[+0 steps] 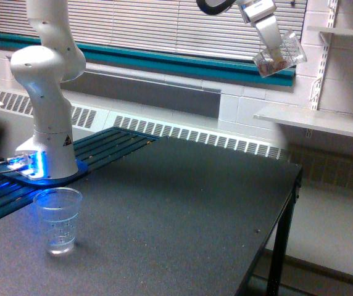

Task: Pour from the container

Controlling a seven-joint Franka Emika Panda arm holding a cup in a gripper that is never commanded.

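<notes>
High at the exterior view's upper right, my gripper [274,43] is shut on the container [281,57], a clear smooth-walled plastic cup. The container is tilted sideways in the air, far above the table, with something small and brownish inside it. A ridged, tapered clear plastic cup [58,220] stands upright on the dark table [182,209] near the front at the exterior view's left, far from the gripper and well below it. It looks empty.
The arm's white base [48,123] stands on a blue-lit mount at the table's left. White shelves [315,120] hang on the wall at the right. The table's right edge [287,209] drops to the floor.
</notes>
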